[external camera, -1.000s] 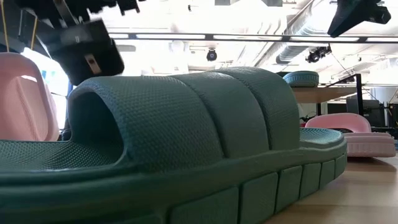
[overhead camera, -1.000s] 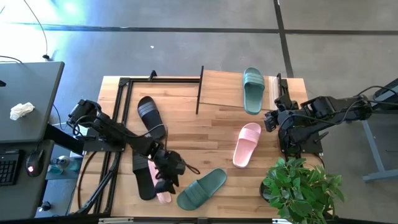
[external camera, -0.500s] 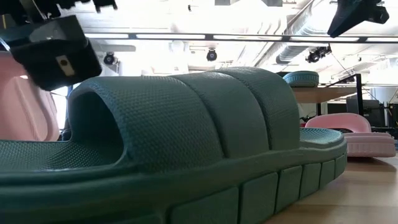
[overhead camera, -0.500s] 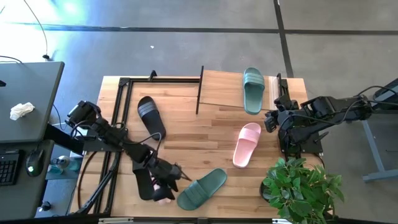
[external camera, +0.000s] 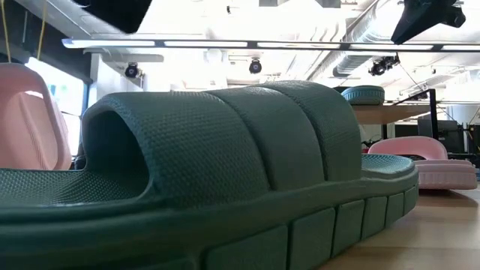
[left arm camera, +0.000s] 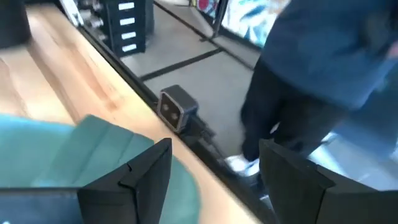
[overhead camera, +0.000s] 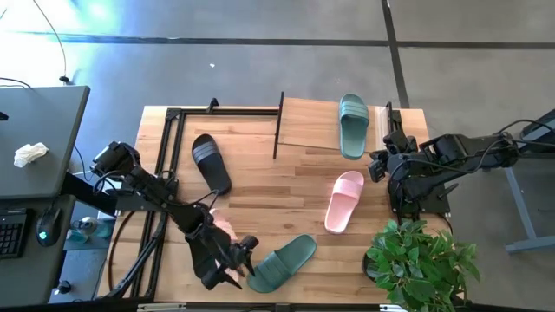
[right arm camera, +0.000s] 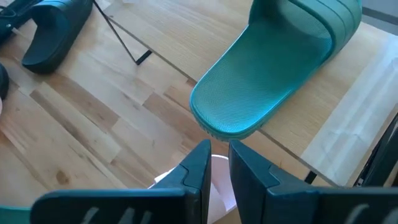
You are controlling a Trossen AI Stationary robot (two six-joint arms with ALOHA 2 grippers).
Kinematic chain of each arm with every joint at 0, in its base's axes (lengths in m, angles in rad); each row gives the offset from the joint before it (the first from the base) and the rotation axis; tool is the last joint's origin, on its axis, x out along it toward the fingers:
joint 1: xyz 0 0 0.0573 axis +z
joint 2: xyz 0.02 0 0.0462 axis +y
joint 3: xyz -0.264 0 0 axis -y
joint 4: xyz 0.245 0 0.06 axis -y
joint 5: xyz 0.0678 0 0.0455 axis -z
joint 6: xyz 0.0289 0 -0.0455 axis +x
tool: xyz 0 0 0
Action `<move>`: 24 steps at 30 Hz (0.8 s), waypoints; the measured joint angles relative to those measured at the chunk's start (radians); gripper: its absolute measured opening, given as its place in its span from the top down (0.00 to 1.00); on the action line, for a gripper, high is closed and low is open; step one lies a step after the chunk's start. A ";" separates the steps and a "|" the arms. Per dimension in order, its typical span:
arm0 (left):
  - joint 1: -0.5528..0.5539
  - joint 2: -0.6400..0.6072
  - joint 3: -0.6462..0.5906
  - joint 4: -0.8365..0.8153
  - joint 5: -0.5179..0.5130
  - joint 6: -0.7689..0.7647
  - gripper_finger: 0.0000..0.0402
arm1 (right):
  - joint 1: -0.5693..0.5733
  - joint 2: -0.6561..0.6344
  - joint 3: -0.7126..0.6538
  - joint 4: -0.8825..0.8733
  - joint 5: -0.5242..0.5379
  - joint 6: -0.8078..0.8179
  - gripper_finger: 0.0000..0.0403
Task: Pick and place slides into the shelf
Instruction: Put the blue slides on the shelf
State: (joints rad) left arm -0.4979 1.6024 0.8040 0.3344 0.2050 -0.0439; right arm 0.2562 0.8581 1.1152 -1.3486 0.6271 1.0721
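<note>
High view showed the left tool (overhead camera: 243,258) spread wide and holding nothing at the table's (overhead camera: 260,182) near edge, just left of a sage-green slide (overhead camera: 282,262). Another green slide (overhead camera: 353,126) lay on the shelf (overhead camera: 308,126) at the far right. The right tool (overhead camera: 375,166), fingers narrow and empty, waited beside a pink slide (overhead camera: 344,200).

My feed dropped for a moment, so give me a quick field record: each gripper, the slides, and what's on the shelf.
left gripper: open, empty, by the toe of the green slide at the table's front edge
right gripper: nearly shut, empty, waiting beside the shelf
on shelf: second green slide
on table: pink slide, black slide
under left arm: another pink slide, another black slide, partly hidden
</note>
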 joint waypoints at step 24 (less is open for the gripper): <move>-0.115 0.086 0.108 -0.318 -0.471 0.689 0.44 | 0.000 0.001 0.000 0.026 0.029 0.000 0.89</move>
State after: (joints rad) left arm -0.6130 1.6880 0.9115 0.0164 -0.2659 0.6446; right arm 0.2562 0.8593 1.1152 -1.3228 0.6563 1.0721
